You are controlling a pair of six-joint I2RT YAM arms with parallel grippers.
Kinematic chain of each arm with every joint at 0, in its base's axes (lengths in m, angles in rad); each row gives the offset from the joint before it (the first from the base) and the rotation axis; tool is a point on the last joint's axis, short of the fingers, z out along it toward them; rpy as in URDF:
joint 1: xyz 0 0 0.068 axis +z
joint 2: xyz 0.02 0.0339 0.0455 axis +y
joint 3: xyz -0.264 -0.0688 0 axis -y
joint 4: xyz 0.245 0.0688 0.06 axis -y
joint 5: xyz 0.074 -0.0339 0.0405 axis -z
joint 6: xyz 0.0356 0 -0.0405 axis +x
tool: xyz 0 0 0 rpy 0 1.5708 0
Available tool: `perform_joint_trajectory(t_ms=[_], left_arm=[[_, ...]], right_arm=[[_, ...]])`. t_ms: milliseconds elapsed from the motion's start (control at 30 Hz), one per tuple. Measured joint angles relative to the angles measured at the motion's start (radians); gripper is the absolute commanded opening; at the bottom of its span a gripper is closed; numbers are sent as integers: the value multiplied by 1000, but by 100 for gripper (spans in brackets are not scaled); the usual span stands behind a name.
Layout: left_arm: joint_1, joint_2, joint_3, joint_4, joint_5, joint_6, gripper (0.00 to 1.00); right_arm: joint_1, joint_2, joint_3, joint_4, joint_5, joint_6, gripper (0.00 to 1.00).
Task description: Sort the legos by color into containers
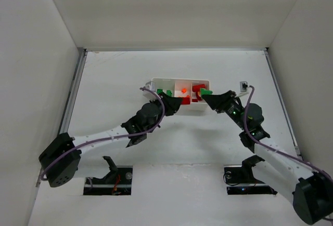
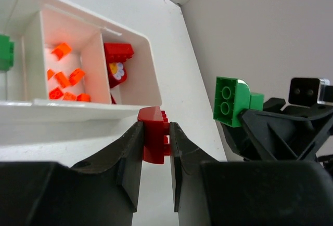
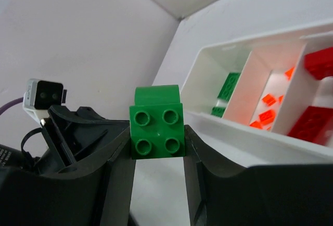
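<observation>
Tray [image 1: 182, 111]: lies on the bench [image 1: 182, 148], long axis left to right, between the two arms
Left tool [image 2: 155, 131]: closed on a red brick [image 2: 154, 144], just short of the tray's near wall
Red compartment [image 2: 138, 78]: ahead and to the right of the left tool
Right tool [image 3: 157, 133]: clamped on a green brick [image 3: 157, 127] at the tray's right end
Green compartment [image 3: 221, 78]: far left end, beyond the red and orange compartments
Judgement: each brick belongs nearer the other arm, so the paths may cross

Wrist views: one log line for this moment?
left tool shut on red brick | right tool shut on green brick | tray compartments hold green, orange, red
</observation>
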Motion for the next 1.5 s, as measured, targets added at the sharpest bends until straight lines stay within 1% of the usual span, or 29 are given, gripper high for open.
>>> perform_joint_trajectory(t_ms=[167,333,433,600,667,733,867,1067,1133,1300,1500], left_arm=[[23,183,154,35,48,28,15],[62,380,297,53,96,47,17],[76,470,356,56,116,53,25],[82,560,413,55,143,60,45],[85,565,417,51,152,60,52],[85,563,418,55,160,59,55],[87,518,393,52,171,53,55],[87,306,249,60,173,7,56],[87,259,219,66,177,-11,56],[85,233,192,53,207,-44,55],[85,233,187,-16,226,-68,52]], right_arm=[[-37,-150,-3,-126,101,-70,21],[-37,-169,-3,-188,166,-108,21],[-36,-164,-4,-216,185,-118,21],[-35,-163,-5,-230,196,-125,22],[-31,-156,-5,-230,200,-126,22],[-26,-142,-5,-230,200,-126,22],[-3,-108,-5,-230,200,-135,22],[85,-35,-3,-230,208,-171,22],[118,-8,0,-229,219,-185,22],[194,49,19,-227,242,-220,22],[228,59,25,-209,261,-246,22]])
